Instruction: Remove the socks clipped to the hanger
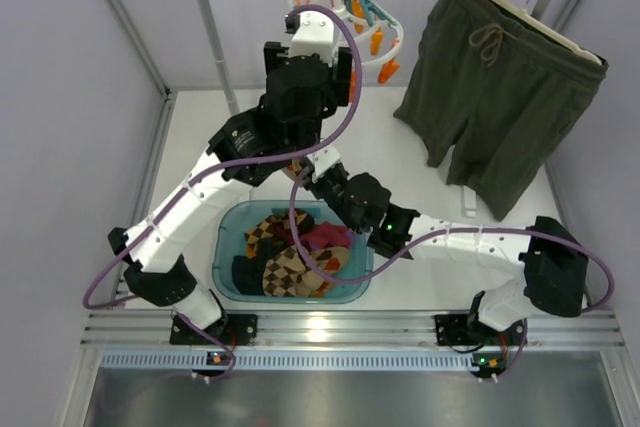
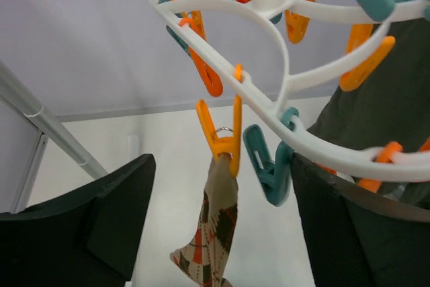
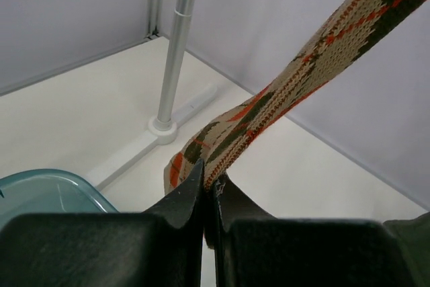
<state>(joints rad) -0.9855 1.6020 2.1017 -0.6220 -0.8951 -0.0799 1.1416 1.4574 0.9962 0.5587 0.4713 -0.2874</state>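
The white ring hanger (image 1: 345, 2) hangs on the rail and fills the top of the left wrist view (image 2: 269, 92), with orange and teal pegs. One argyle sock (image 2: 216, 230) hangs from an orange peg (image 2: 224, 140). My left gripper (image 2: 222, 233) is open just below the hanger, with one finger on each side of the sock and no contact. My right gripper (image 3: 209, 186) is shut on the lower part of the same argyle sock (image 3: 295, 78), which runs taut up to the right. In the top view the right gripper (image 1: 305, 169) is under the left arm, and the sock is hidden there.
A teal basket (image 1: 228, 247) near the front holds several loose socks. Olive-green shorts (image 1: 500, 97) hang on the rail to the right of the hanger. The rail's left post (image 3: 173, 65) and its foot stand on the white table, with grey walls around.
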